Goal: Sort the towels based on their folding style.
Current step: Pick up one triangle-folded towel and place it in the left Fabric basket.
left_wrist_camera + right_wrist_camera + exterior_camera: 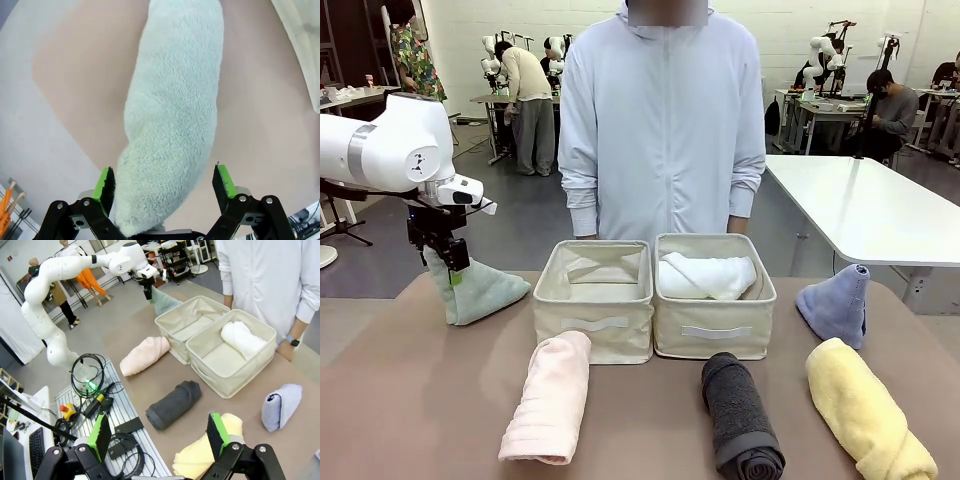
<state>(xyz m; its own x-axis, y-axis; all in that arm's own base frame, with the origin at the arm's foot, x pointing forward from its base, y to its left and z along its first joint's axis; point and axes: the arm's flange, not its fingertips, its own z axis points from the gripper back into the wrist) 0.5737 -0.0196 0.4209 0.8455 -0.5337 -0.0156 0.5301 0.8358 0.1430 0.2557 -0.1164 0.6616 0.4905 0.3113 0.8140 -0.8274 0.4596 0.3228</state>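
**Towel sort check-in: green cone sitting between open fingers**

Starting with the sage-green cone towel (475, 290): standing tip-up near the far left corner of the bench (410, 400), just beside the left bin (593, 325). Got the left end effector (448, 262) right at that tip, spread wide around it and not clamped. Going by the left wrist view, one pad (105, 184) brushing the terry, the other kept apart from it with bare bench in the gap.

Spotted the white roll (708, 276) lying inside the right bin (715, 340), toward its far side. Pink roll (550, 397) down in front of the left bin, toward the near edge. Dark grey roll (740, 415) in front of the right bin, one end reaching the near edge. Yellow roll (868, 410) over by the near right corner, with the periwinkle cone (837, 303) behind it close to the right edge, tip up.

Right end effector (160, 432) above the yellow roll's end, fingers wide apart, gripping nothing.

Person (660, 130) in a pale zip jacket at the far edge, right behind both bins.
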